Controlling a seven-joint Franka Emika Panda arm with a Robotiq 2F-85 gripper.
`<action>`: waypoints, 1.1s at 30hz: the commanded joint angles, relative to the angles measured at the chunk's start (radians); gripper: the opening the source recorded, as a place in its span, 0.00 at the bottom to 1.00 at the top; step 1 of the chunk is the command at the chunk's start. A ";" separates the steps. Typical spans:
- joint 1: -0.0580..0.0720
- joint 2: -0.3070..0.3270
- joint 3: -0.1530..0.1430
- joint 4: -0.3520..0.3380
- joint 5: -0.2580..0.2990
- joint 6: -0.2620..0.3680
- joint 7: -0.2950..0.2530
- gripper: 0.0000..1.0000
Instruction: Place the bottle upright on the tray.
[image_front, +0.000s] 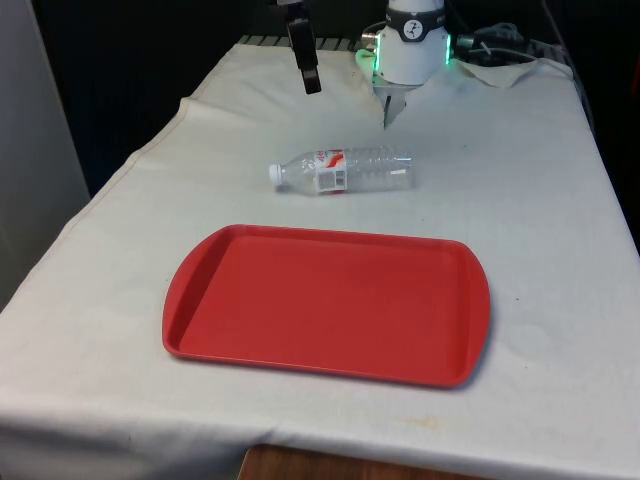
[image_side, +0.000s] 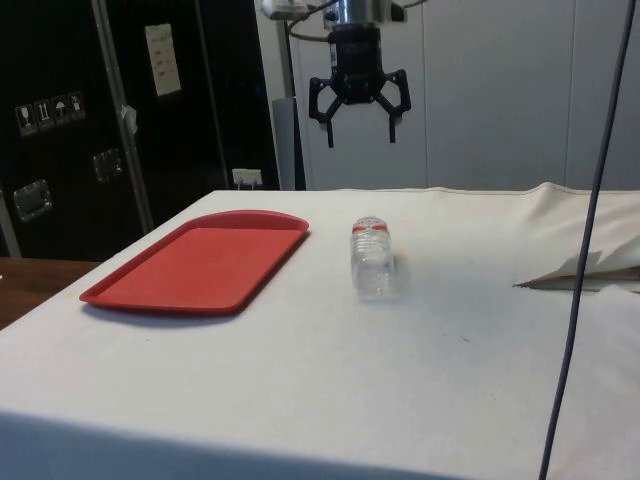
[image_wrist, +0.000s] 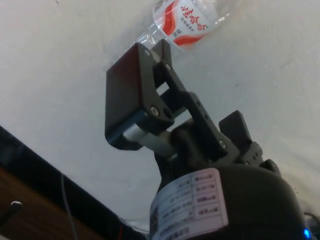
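Lying on its side on the tabletop (image_front: 560, 230), the bottle (image_front: 345, 170) is seen just beyond the red tray's (image_front: 330, 300) far edge, apart from it, its white cap turned to the front view's left. The fingers (image_side: 322, 105) are spread wide and nothing is held; the gripper (image_side: 358, 120) is hung well above the bottle.

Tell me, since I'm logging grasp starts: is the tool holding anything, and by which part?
Nothing is held. The tool hangs open above the table, while the clear plastic water bottle lies on its side on the white cloth, beside the red tray.
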 joint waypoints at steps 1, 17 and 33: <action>-0.001 0.006 -0.002 0.006 0.029 -0.013 -0.022 1.00; -0.004 0.064 -0.027 0.040 0.145 -0.073 -0.118 1.00; -0.006 0.121 -0.049 0.066 0.253 -0.143 -0.197 1.00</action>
